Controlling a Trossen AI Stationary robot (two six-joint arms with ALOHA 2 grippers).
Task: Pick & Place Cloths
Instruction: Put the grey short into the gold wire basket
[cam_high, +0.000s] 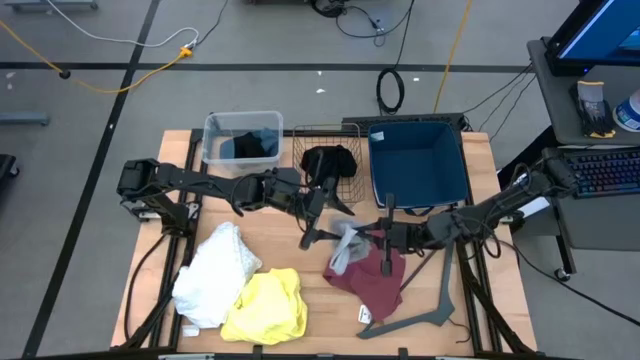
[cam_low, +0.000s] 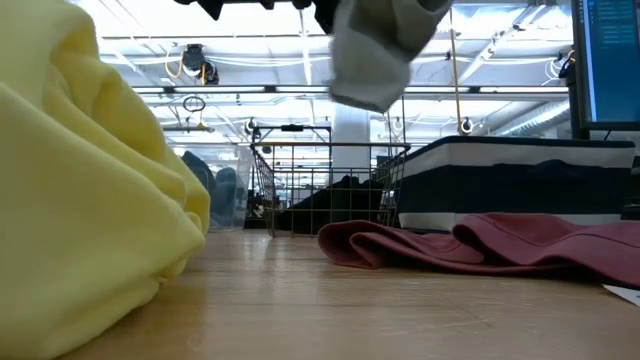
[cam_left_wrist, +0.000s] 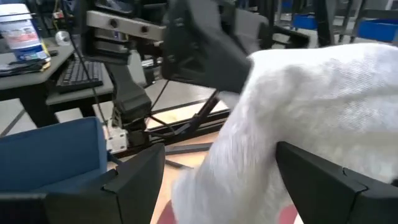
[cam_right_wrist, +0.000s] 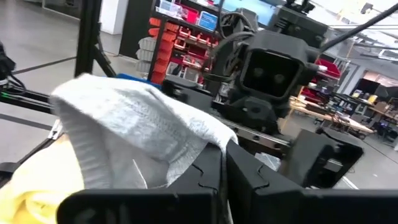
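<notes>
We're seeing both arms meeting over the table's middle, w/ a grey cloth (cam_high: 346, 248) hanging between them, lifted clear of the tabletop (cam_high: 320, 300). In the low view it's dangling at the top (cam_low: 375, 55), w/ the maroon cloth under it.

The right gripper (cam_high: 377, 236) is pinching the grey cloth: in the right wrist view its fingers (cam_right_wrist: 205, 177) are sitting pressed together w/ the fabric (cam_right_wrist: 130, 134) draped over them. The left gripper (cam_high: 308, 240) is reaching in from the opposite side; in the left wrist view its fingers (cam_left_wrist: 140, 180) are standing spread wide, w/ the cloth (cam_left_wrist: 298, 118) sitting between them, so we're reading it as open, not clamped.

Rest of the cloths, approx.:
- maroon cloth (cam_high: 370, 282) lying flat just below the right gripper, partly on top of the dark hanger (cam_high: 425, 310).
- white cloth (cam_high: 215, 270) bunched at front left, touching the yellow cloth (cam_high: 268, 305) beside it; the yellow one is filling the low view's left (cam_low: 90, 200).
- black cloth (cam_high: 330, 162) sitting in the wire basket (cam_high: 303, 135).
- dark cloth (cam_high: 248, 147) sitting in the clear bin (cam_high: 215, 125) at back left.
- blue bin (cam_high: 415, 160) at back right, beside the basket.
</notes>
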